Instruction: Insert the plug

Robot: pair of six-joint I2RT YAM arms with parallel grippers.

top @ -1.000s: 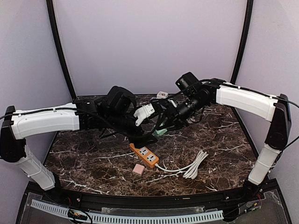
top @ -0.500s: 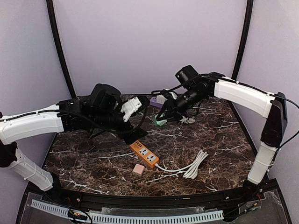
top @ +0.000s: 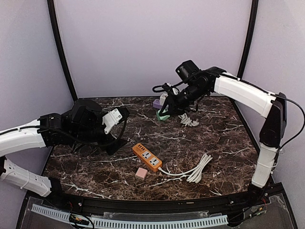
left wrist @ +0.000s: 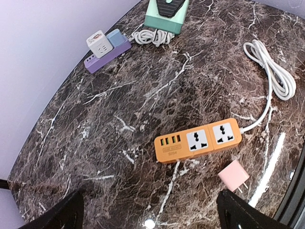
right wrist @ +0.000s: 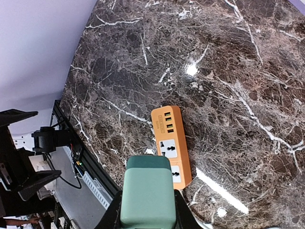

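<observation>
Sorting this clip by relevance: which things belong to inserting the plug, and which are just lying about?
Job, likely: pink plug, orange power strip.
Lying about: purple strip, white cube; green box in right gripper, role unclear.

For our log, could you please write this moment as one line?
left hand: open, empty | right hand: grips green block | pink plug: not inserted

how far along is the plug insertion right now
Nothing done yet: the pink plug lies on the table beside the orange power strip, both sockets empty. In hand: the right fingers clamp a mint green block; the left fingers are open and empty. Left: grasp the plug and insert it.
</observation>
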